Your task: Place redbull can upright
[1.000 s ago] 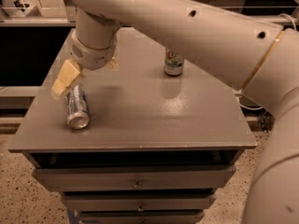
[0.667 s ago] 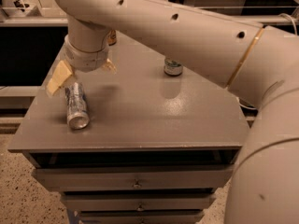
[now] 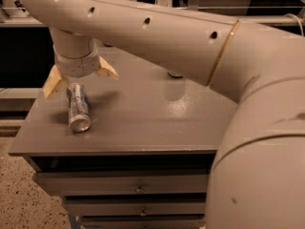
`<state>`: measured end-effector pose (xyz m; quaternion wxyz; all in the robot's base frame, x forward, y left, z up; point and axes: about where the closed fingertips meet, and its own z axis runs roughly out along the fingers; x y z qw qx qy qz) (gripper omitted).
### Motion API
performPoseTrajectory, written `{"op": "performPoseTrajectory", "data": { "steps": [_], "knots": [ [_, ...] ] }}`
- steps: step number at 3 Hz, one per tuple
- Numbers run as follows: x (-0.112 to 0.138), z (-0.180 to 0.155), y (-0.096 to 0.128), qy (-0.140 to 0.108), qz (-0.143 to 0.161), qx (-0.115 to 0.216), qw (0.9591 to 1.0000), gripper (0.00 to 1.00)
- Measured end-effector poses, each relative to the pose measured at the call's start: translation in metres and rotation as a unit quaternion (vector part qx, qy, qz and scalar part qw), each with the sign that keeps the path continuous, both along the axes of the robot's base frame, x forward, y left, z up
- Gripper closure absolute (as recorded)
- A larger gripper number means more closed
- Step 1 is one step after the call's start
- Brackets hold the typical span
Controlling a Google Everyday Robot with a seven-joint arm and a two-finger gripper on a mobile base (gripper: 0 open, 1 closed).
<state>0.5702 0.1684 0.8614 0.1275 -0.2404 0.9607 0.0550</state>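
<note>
In the camera view, a large beige robot arm point(image 3: 157, 32) sweeps across the frame from 3 o'clock to 10 o'clock. Its gripper point(image 3: 79, 80) points down over the grey cabinet top point(image 3: 143, 123), its two tan fingers point(image 3: 51, 82) spread wide and holding nothing. The redbull can point(image 3: 78, 108) lies on its side at the top's 9 o'clock side, just under the gripper, with its silver end facing 6 o'clock and drawers point(image 3: 139, 189) below.
</note>
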Motion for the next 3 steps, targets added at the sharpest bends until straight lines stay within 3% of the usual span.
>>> {"op": "performPoseTrajectory", "data": {
  "steps": [2,3],
  "knots": [
    [-0.009,-0.026,0.016,0.022,-0.034,-0.034,0.9986,0.00],
    [-0.009,-0.030,0.016,0.018,-0.042,-0.034,0.9983,0.17]
  ]
}}
